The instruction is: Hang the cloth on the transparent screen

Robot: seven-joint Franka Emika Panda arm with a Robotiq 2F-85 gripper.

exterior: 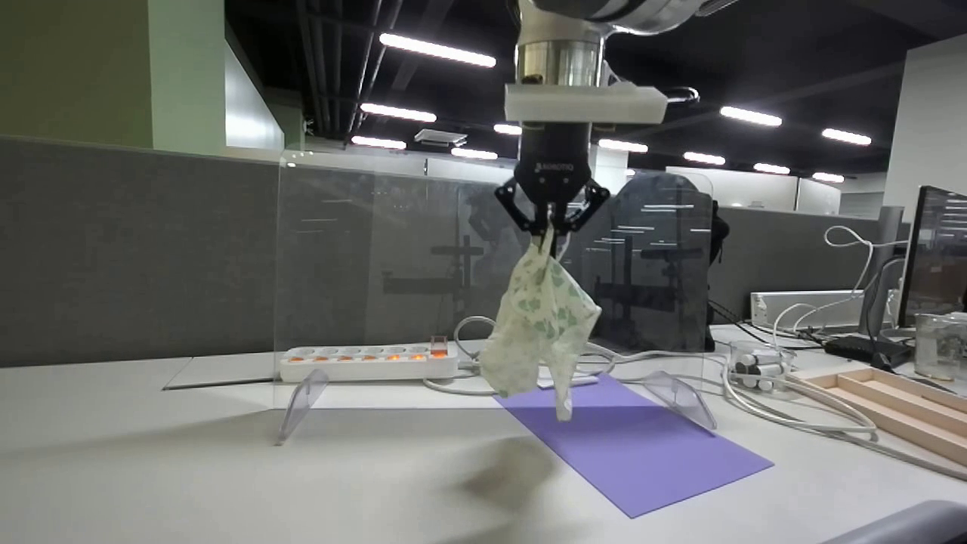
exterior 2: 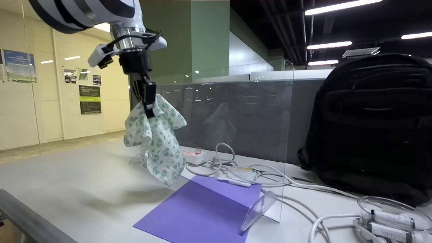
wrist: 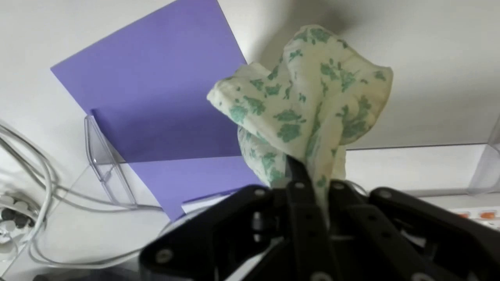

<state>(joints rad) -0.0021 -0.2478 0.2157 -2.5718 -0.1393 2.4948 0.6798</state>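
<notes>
Leftmost on the worktop, in an exterior view, comes the left foot of one upright transparent screen, which stands on two clear feet, one near each end. Behind the pane lies one white power strip with six small orange switches. White cables run on from there, too tangled to count.

Next hangs the one tool, in front of the screen and clenched on a gathered pinch of one cloth. The cloth, whitish with green print, droops in folds from that grip, its lower end clear of the worktop; in an exterior view its reflection shows in the pane, apart from it.

Below and to the right lies one purple sheet, crossed by the screen's lower edge, part of it on either side. The right foot stands at the sheet's edge. One black backpack is behind the screen's right end. Farther right stands one clear cup of white-and-black cylinders, too crowded to count, then one divided wooden tray, one monitor and one clear vessel, the last three partly out of view.
</notes>
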